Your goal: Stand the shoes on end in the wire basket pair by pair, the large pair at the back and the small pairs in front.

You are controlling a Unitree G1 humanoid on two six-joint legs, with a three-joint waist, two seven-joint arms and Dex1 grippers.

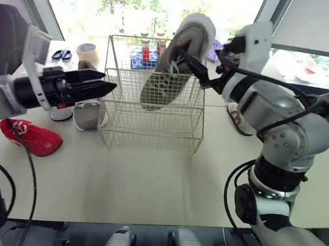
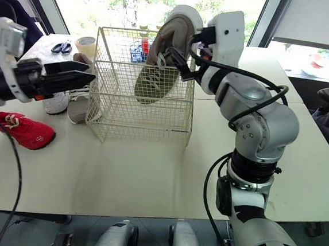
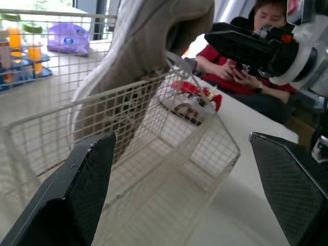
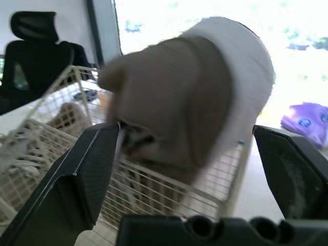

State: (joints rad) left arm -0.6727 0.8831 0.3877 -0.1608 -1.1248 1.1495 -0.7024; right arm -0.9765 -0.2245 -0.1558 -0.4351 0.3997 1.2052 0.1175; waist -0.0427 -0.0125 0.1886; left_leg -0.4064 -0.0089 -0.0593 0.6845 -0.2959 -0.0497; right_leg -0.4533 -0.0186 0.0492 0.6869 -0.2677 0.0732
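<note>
**Toe-down grey shoe (image 1: pixel 167 80) hangs in wire basket (image 1: pixel 152 134)**

Released left pincer (image 1: pixel 107 84) hovers just beside the basket's left wall. The shoe's long axis is near upright but tilted, heel above the rim. The right pincer (image 1: pixel 188 60) grasps the heel end from the right and is the nearer arm.

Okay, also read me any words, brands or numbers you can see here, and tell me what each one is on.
No text here can be read.
On the purple bag: a blue label, too blurred to read.
On the bottles behind the basket: too small to read.
On the grey shoe: no readable marking.
</note>
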